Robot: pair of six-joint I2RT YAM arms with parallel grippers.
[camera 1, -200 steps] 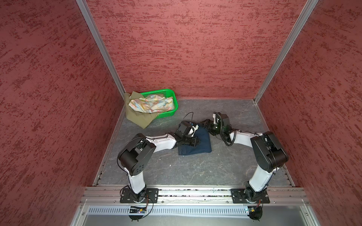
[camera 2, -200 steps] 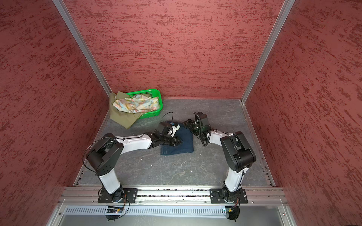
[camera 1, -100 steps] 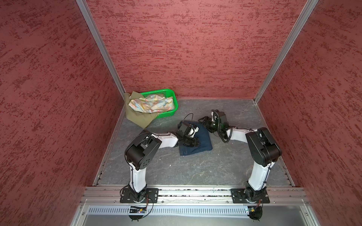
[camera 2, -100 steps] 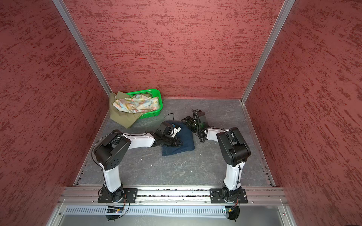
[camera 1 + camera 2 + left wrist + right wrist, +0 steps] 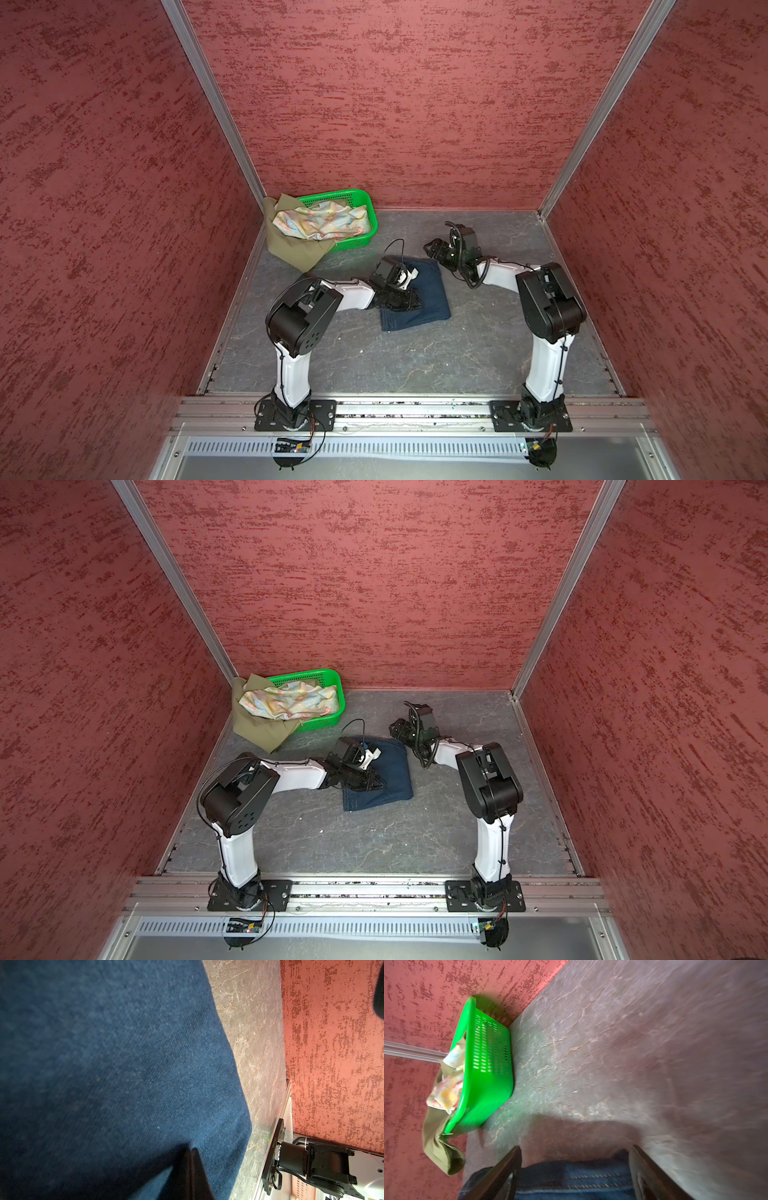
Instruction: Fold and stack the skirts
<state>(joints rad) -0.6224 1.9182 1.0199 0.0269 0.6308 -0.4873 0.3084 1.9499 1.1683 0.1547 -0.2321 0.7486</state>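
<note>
Grey stone-patterned tabletop (image 5: pixel 415 357) is walled in red; at its middle a dark blue denim skirt (image 5: pixel 430 291) is laid folded flat, pale stitching along one edge. Over it the left gripper (image 5: pixel 191 1157) is closed tight; the right gripper (image 5: pixel 576 1147) is spread wide at its far edge.

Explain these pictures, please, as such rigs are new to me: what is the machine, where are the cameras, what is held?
Two robot arms with pincer grippers stand at the near edge of a grey table. Two pictures look down from overhead; two come from wrist cameras. A folded denim skirt lies mid-table. In the far corner a green basket holds a floral skirt, an olive-green skirt draped over its side. The left gripper is shut, tips on the denim; the right gripper is open at the skirt's far edge, holding nothing.
</note>
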